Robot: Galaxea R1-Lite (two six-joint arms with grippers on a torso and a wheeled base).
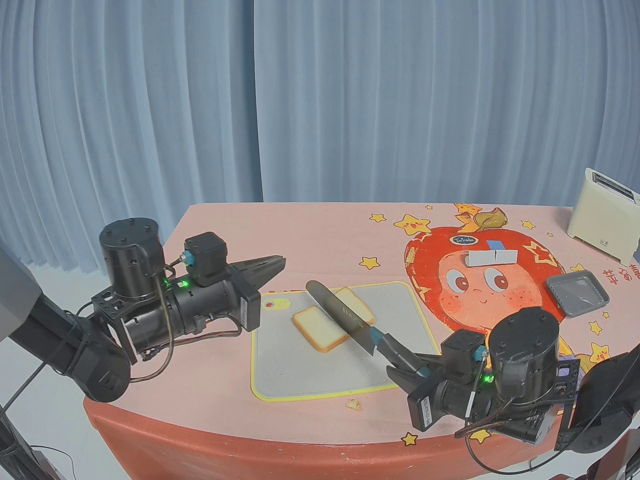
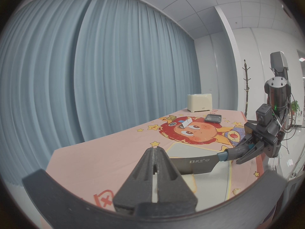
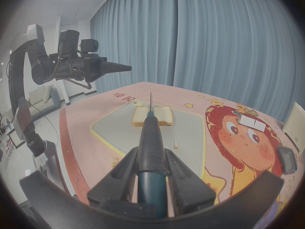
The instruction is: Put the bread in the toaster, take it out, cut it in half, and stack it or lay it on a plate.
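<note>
Two bread halves (image 1: 331, 319) (image 3: 152, 115) lie side by side on a pale cutting board (image 1: 300, 368) (image 3: 120, 128). My right gripper (image 1: 407, 367) (image 3: 152, 163) is shut on the handle of a knife (image 1: 343, 313) (image 3: 150, 104) (image 2: 195, 163); its blade hangs just above the gap between the halves. Left of the board, raised above the table, my left gripper (image 1: 279, 261) (image 2: 155, 159) (image 3: 127, 68) is shut with nothing in it. A cream toaster (image 1: 608, 216) (image 2: 199, 102) stands at the far right corner. A small dark tray (image 1: 577, 293) (image 2: 213, 118) (image 3: 287, 159) sits near it.
A white block with a blue tab (image 1: 491, 256) (image 3: 252, 122) lies on the cartoon face printed on the pink tablecloth. Crumbs (image 1: 353, 405) lie near the board's front edge. Curtains hang behind the table.
</note>
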